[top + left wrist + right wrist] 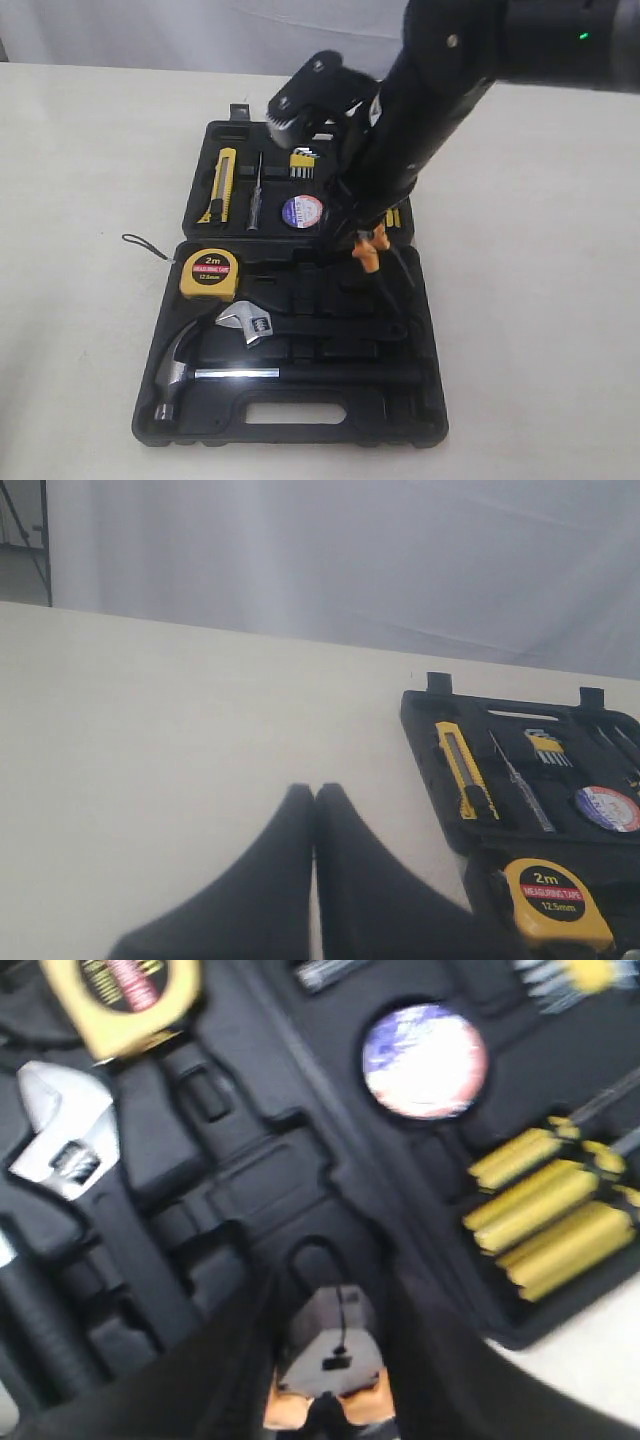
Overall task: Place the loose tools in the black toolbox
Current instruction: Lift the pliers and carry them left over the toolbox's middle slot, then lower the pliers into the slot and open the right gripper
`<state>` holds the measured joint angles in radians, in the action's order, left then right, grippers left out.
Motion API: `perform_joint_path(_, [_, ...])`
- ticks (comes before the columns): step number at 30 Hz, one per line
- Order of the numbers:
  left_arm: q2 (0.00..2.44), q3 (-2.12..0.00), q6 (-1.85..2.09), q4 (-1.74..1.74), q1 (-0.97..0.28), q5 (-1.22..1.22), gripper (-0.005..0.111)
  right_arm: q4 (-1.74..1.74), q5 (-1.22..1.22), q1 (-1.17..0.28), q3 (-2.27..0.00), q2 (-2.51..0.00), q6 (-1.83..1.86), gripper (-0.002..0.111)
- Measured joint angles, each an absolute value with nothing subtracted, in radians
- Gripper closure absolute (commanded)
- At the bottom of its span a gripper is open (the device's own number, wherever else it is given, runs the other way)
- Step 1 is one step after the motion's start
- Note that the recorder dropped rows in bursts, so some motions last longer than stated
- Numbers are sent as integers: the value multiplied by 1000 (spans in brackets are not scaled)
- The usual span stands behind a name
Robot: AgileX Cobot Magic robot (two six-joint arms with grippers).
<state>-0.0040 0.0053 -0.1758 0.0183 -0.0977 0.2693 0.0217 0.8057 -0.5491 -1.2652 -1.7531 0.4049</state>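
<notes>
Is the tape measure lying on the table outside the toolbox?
No, the yellow tape measure sits inside the black toolbox.

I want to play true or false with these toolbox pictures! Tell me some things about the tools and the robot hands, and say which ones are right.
1. The yellow tape measure sits inside the black toolbox. True.
2. The right gripper is empty. False: it grips the orange-handled pliers over the toolbox.
3. The left gripper is shut with nothing in it, above the table. True.
4. The utility knife lies on the table. False: it rests in the far half of the toolbox.
5. The hammer is red. False: it has a shiny steel head and a black handle.
</notes>
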Motion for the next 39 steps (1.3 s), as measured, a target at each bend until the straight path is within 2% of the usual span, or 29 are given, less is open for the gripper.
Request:
perform_joint_path(12, [-4, 5, -176, 18, -98, 269, 107, 16, 672, -681, -1277, -1866, 578, 109])
perform_joint_path(39, [-4, 5, -176, 18, -98, 269, 107, 0, 565, -682, -1277, -1949, 778, 109])
